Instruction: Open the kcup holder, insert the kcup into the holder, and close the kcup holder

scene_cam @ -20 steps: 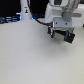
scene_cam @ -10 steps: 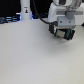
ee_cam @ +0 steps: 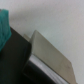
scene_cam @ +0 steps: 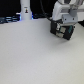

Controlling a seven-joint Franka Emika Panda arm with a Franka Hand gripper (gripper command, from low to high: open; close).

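Note:
The kcup holder (scene_cam: 63, 30) is a black box with pale slots on its front, standing at the back of the white table on the exterior view's right. My white gripper (scene_cam: 63, 18) hangs right over its top, and its fingers show against the box. The wrist view is blurred. It shows a grey flat panel (ee_cam: 50, 56) with a dark edge above a black surface (ee_cam: 14, 56), close up. A teal-green patch (ee_cam: 4, 26) sits at the frame's edge, and I cannot tell whether it is the kcup's top. No kcup shows plainly in the exterior view.
A small white upright object (scene_cam: 25, 10) with a blue glow stands at the back on the exterior view's left, before a dark backdrop. The white table (scene_cam: 35, 57) stretches from the holder to the front.
The view clearly differs. The arm above the holder has shifted clearly up and to the right and the holder stays in place.

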